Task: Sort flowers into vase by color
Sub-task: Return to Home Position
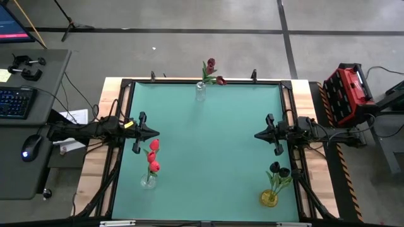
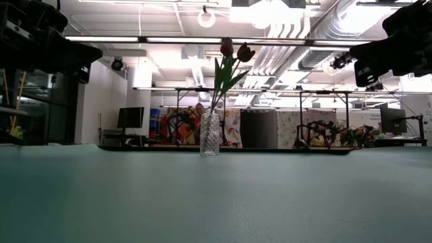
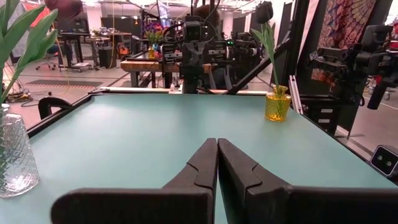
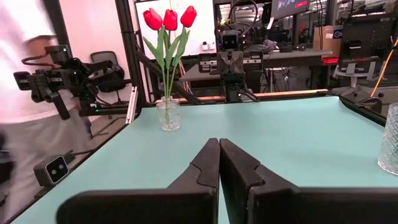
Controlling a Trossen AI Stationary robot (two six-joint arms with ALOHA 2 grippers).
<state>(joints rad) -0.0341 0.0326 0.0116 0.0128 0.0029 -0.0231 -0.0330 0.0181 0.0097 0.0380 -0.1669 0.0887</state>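
Ok, high view: left arm (image 1: 95, 129) and right arm (image 1: 310, 129) are facing each other across the tabletop (image 1: 208, 145). Both sets of jaws are pressed together, carrying nothing. Red-pink flowers (image 1: 153, 157) are standing in a clear vase (image 1: 148, 182) just beside the left jaws. Black flowers (image 1: 278, 170) are sitting in the yellow vase (image 1: 269, 198) near the right jaws. Maroon flowers (image 1: 211, 64) are well apart from both.

Low view: maroon flowers (image 2: 233, 50) are standing upright in their glass vase (image 2: 210, 133).

Left wrist: jaws are touching along their length, yellow vase (image 3: 277, 104) well ahead of them.

Right wrist: jaws are likewise together, red-pink flowers (image 4: 169, 18) well ahead.

No stem is lying loose and every stem is upright, so I'm reading both arms as already drawn back and staying still. No writing is coming through legibly.
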